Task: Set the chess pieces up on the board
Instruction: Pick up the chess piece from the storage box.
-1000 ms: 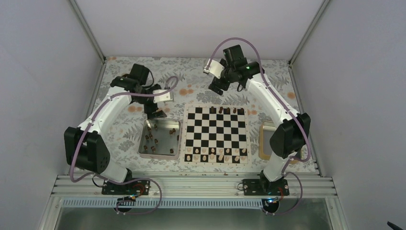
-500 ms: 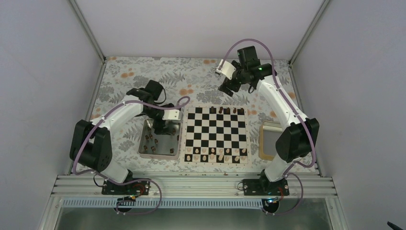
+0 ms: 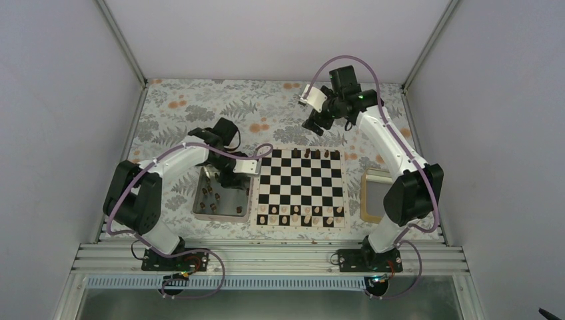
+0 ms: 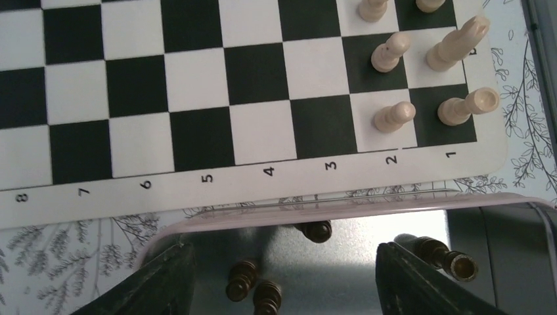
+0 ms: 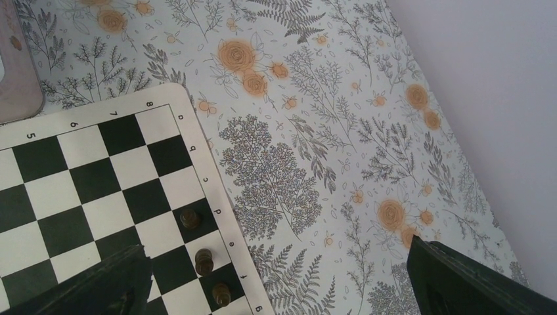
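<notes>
Several dark brown chess pieces (image 3: 212,195) lie in the shiny metal tray (image 3: 238,212) left of the board (image 3: 300,183). My left gripper (image 3: 232,179) hangs low over the tray's far right corner, jaws open. In the left wrist view two lying pieces (image 4: 253,287) sit between its fingers (image 4: 164,282), touching neither; another piece (image 4: 317,231) lies by the rim and one (image 4: 441,256) beyond the right finger. Several dark pieces (image 5: 204,261) stand on the board's far row. My right gripper (image 3: 314,125) hovers open and empty past the board's far edge.
Pale cream pieces (image 3: 300,215) fill the board's two near rows, seen close up as cream pieces (image 4: 393,52) in the left wrist view. A second tray (image 3: 370,195) lies right of the board, partly behind the right arm. Flowered cloth (image 5: 315,131) covers the table.
My left arm has swung toward the near right and come down over the tray, its jaws narrowing somewhat. The right arm drifted a little right, then held still.
</notes>
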### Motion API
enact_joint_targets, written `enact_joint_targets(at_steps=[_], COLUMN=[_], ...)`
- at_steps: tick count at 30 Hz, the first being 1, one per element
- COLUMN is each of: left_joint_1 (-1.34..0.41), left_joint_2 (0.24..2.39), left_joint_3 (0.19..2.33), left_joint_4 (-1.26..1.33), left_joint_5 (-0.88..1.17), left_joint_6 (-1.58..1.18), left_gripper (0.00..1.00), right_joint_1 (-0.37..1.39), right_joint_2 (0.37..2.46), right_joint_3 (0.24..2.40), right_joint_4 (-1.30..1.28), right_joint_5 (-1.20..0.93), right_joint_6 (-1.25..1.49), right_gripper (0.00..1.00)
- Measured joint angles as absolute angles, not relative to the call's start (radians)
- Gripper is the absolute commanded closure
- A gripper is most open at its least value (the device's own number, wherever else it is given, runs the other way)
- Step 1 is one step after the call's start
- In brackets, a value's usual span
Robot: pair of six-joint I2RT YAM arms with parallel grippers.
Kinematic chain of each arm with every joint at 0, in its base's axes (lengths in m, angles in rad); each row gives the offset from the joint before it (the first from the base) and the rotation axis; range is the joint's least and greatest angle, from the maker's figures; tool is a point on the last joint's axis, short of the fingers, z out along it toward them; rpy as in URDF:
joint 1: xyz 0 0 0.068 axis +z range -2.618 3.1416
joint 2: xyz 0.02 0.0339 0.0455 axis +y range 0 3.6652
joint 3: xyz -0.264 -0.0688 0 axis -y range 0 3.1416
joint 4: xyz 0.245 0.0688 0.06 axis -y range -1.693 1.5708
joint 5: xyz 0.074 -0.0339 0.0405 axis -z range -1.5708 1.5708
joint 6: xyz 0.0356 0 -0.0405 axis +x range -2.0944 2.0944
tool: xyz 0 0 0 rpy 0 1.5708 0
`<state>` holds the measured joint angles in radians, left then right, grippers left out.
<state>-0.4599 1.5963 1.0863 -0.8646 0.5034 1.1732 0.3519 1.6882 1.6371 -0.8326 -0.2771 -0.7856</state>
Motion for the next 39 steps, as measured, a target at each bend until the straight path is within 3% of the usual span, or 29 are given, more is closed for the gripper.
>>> enact_joint_targets(at_steps=[4,39], left_joint_1=[-0.464,-0.535], left_joint_2=[1.594,1.585], left_joint_3=[1.065,0.976], left_joint_4=[-0.865,-0.749], left_joint_5=[0.477,0.375], left_joint_6=[1.157,1.023], left_gripper=[0.44,0.50], right_joint_1=[0.352,0.351], right_joint_2=[1.688,1.688], right_joint_3=[1.637,1.637], right_joint_4=[-0.832,-0.834], right_joint_5=[-0.277,-0.280], right_joint_6=[-0.786,-0.785], right_gripper=[0.00,0.00])
